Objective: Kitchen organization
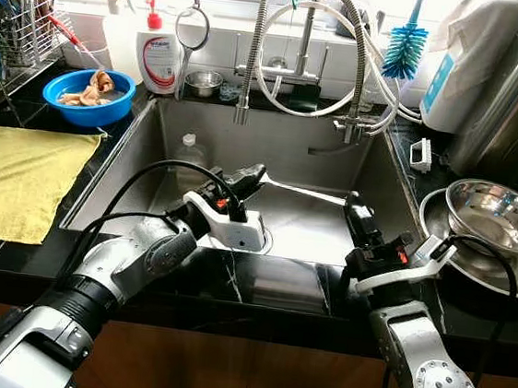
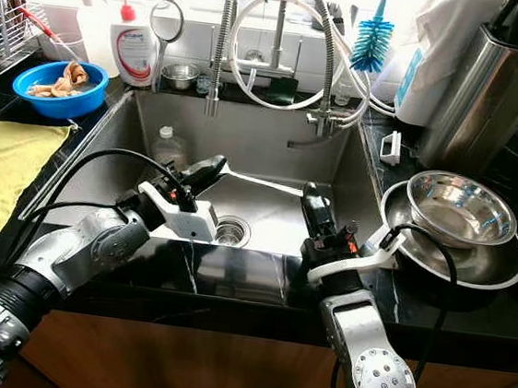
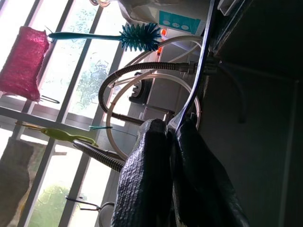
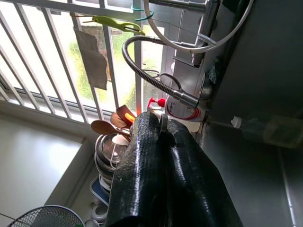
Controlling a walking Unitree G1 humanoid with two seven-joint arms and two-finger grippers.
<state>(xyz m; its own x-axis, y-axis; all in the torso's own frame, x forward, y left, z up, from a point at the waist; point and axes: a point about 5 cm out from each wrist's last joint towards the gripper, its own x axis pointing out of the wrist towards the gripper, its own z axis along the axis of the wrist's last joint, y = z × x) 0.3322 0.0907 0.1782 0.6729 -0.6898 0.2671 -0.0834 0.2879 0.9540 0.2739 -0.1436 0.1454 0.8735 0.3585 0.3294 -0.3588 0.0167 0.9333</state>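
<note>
Right now, biggest first: the sink [image 1: 151, 160] takes up the middle, set into the black counter [image 1: 11, 256]. At approx 9 o'clock of the sink a yellow cloth [image 1: 15, 178] lies flat on the counter; at 3 o'clock sit nested steel bowls [image 1: 498, 214]; at 10 o'clock a blue bowl [image 1: 88, 97] w/ scraps in it. A clear bottle [image 1: 188, 149] stands in the sink's far-left part. The drain [image 2: 230, 232] sits just under the left wrist.

The task's thing looks to be a long metal utensil [image 1: 305, 192], prob a spoon or ladle; I can't say which. The left end effector [image 1: 246, 182] is clenched on one end of it, over the sink floor. Left wrist view confirms: fingers [image 3: 147, 175] pinched tight on the wider end.

Key relation: the utensil's long axis runs roughly 3 o'clock from the left end effector, low across the basin, toward the right end effector [image 1: 358, 218]. The far tip is held between the right one's fingers. The right end effector is clenched w/ that tip seen between its fingers [image 4: 147, 156], pointing into the sink.

My read: both arms have the piece, one at each end.
</note>
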